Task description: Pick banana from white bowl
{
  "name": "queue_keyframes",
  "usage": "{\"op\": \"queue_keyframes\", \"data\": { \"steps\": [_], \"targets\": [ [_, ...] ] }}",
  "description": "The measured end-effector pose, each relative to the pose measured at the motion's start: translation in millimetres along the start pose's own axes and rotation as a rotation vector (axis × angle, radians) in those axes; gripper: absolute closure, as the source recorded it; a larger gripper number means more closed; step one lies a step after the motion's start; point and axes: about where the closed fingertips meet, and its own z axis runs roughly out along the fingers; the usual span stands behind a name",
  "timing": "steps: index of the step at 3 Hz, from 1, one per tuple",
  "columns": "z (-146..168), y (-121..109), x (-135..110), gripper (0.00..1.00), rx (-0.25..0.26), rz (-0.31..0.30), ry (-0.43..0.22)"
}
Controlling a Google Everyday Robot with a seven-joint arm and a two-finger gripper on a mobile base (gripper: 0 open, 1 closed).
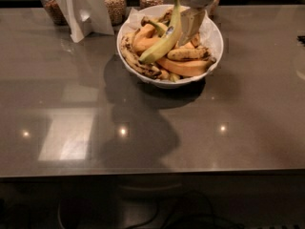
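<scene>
The white bowl (209,56) stands at the back middle of the grey table, lined with white paper and full of bananas. The banana (164,42), long and pale greenish-yellow with a small blue sticker, stands steeply tilted. Its lower tip rests on the other fruit at the bowl's left and its stem end points up into the gripper. My gripper (183,25) reaches down from the top edge over the bowl's back half and is closing around the banana's upper part. One pale finger (191,25) shows to the right of the banana. Orange-yellow and brown-spotted bananas (183,67) lie beneath.
A white folded card stand (83,8) stands at the back left. Glass jars (113,3) of grains line the table's far edge behind it and behind the bowl. The grey table (152,128) stretches wide toward its near edge.
</scene>
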Motion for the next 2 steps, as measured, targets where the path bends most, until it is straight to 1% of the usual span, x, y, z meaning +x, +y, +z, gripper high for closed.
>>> {"op": "queue_keyframes", "data": {
  "steps": [1,2],
  "targets": [
    [8.9,-0.7,12.7,0.46,-0.026,-0.081,0.026],
    [16.9,3.3,24.1,0.44,-0.056,-0.126,0.044]
  ]
}}
